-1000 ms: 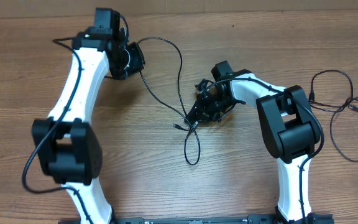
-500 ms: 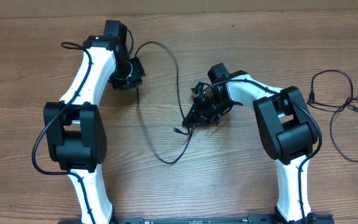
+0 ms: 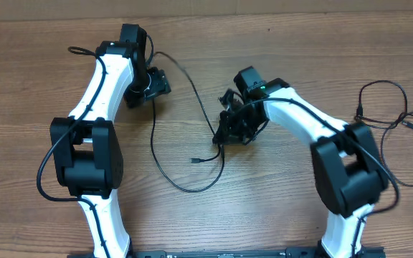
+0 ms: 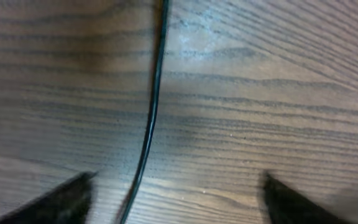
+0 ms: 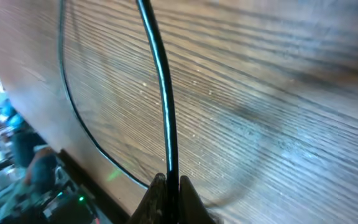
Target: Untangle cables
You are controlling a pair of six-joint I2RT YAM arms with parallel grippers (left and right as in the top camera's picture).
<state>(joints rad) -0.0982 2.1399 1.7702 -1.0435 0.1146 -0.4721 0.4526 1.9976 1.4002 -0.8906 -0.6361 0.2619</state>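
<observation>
One thin black cable [image 5: 166,106] with a small plug end [image 3: 195,160] loops across mid wooden counter [image 3: 278,204]; my right end effector [image 5: 168,183] pinches it, my left end effector [image 4: 178,183] gapes wide astride it.

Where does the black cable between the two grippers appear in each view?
Overhead: the cable loops across mid-table between both arms.
Left wrist: cable runs top to bottom, left of centre, between the open left gripper's fingers.
Right wrist: cable runs down the middle into the shut right gripper.
Shared landmark: wood-grain table.
</observation>
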